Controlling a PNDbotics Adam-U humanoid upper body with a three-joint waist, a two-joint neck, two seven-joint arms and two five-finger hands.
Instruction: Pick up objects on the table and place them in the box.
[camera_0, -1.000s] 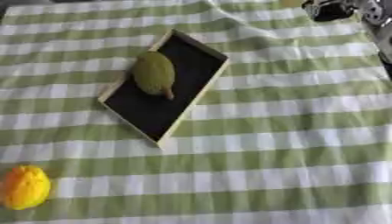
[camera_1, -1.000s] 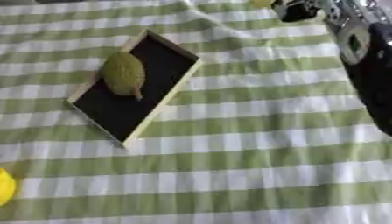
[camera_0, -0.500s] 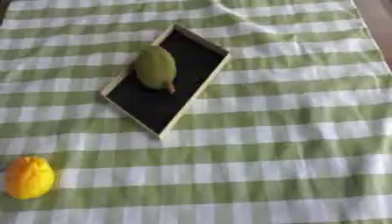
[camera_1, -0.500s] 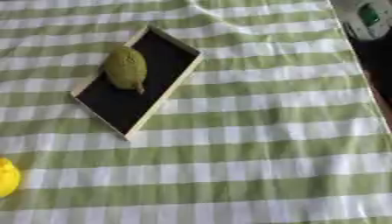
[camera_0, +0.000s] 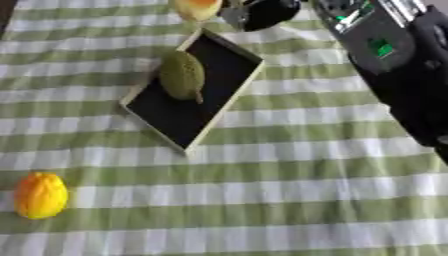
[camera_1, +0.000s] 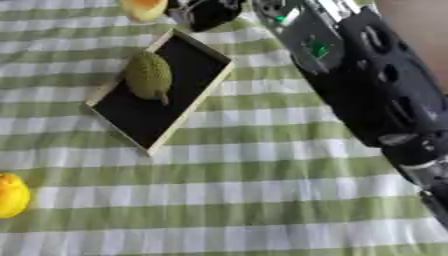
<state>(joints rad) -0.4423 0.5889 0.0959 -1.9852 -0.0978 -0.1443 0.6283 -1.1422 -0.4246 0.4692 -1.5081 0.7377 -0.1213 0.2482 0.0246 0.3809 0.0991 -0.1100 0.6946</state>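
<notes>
A green-and-white checked cloth (camera_0: 262, 200) covers the table. On it a shallow box (camera_0: 194, 90) with a pale rim and black floor lies askew, its long side running from far right to near left. 1 green, rough-skinned fruit (camera_0: 182, 76) lies inside the box, toward its far half, with its stem end pointing to the near side. 1 yellow-orange fruit (camera_0: 39, 195) sits on the cloth at the near left, well apart from the box. At the far edge, just beyond the box's far corner, a second orange-yellow fruit (camera_0: 198, 8) shows partly. The right arm (camera_1: 367, 90) comes in from the right side and reaches across toward the far edge, its black forearm lying over the cloth to the right of the box. The right hand (camera_0: 262, 12) is a dark shape just beside that far fruit; whether its fingers touch or hold it cannot be told.
</notes>
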